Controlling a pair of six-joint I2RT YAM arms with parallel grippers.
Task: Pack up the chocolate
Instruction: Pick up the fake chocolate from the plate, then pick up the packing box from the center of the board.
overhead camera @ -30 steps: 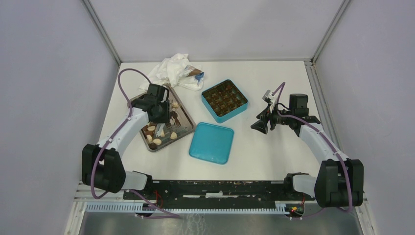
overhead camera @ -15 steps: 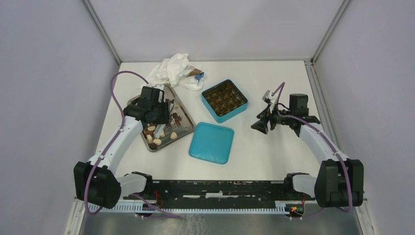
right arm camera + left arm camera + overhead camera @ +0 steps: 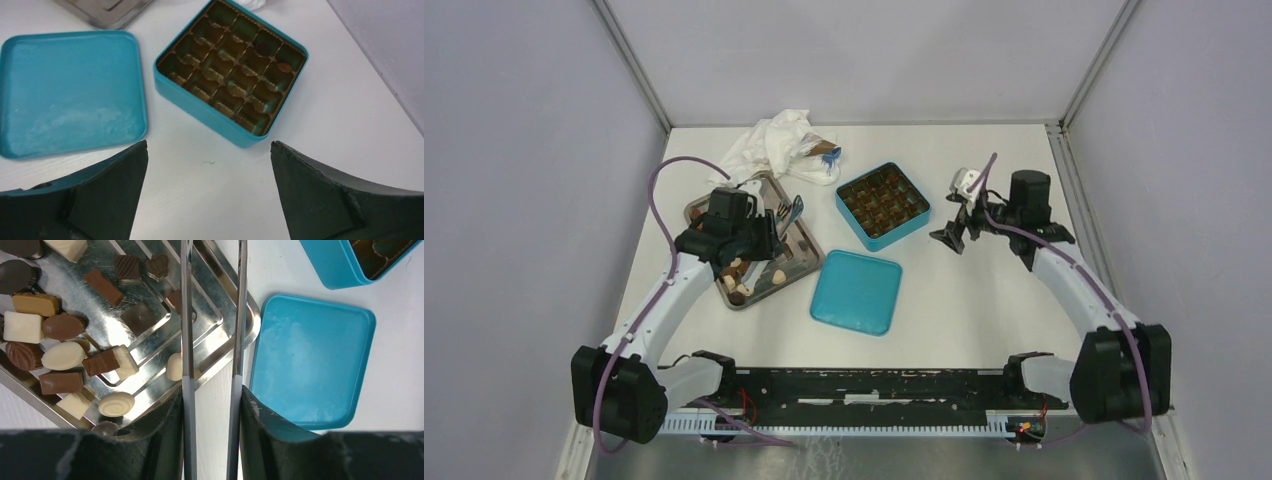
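Several chocolate pieces (image 3: 62,355), dark, brown and cream, lie on a metal tray (image 3: 105,320) at the left (image 3: 796,232). My left gripper (image 3: 211,395) (image 3: 769,232) is shut on metal tongs (image 3: 187,340) over the tray's right corner. The tongs' blades stand apart with nothing seen between them, and their tips leave the wrist view. The teal box (image 3: 200,102) (image 3: 894,235) stands open with a gold cell insert; two cells hold a chocolate (image 3: 261,47). My right gripper (image 3: 208,145) (image 3: 949,238) hangs open and empty to the right of the box.
The teal lid (image 3: 856,291) (image 3: 310,355) (image 3: 70,90) lies flat in front of the box, between tray and box. A crumpled white cloth (image 3: 774,145) with a brown wrapper (image 3: 824,155) lies at the back. Walls close in the table at the left, right and back.
My left gripper has swung the tongs up off the tray's middle toward its right corner. My right gripper has opened wider and moved back toward the box.
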